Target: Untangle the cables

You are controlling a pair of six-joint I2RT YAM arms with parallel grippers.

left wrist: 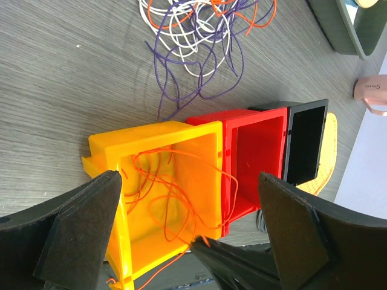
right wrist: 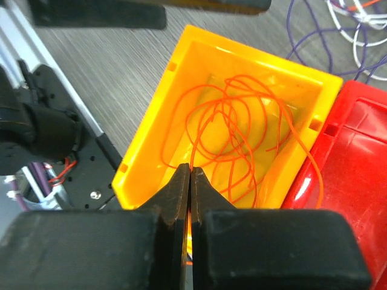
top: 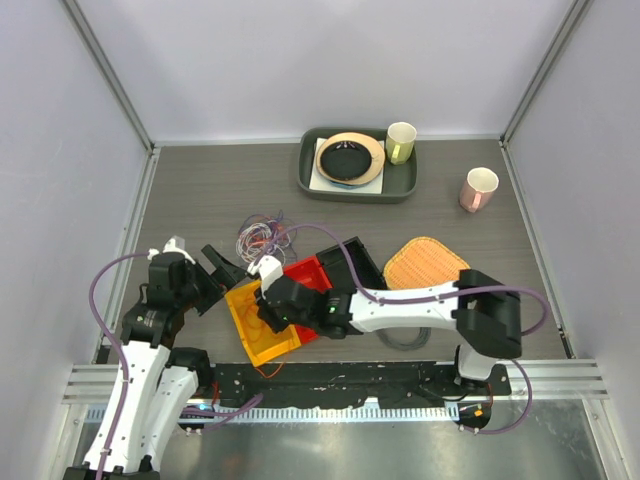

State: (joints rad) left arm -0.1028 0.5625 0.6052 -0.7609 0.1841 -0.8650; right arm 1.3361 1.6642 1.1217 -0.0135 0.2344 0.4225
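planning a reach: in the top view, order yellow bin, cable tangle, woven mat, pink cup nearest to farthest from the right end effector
1. yellow bin, beneath the right end effector
2. cable tangle, just behind it
3. woven mat, to the right
4. pink cup, far back right

Three open bins were recorded touching in a row on the grey wood-grain table: yellow bin, red bin, black bin. An orange woven mat was noted just beside the black bin. At the far edge, a dark green tray was seen holding a black bowl on a wooden plate, and a pale yellow cup. A pink cup was logged on the table to the tray's right.
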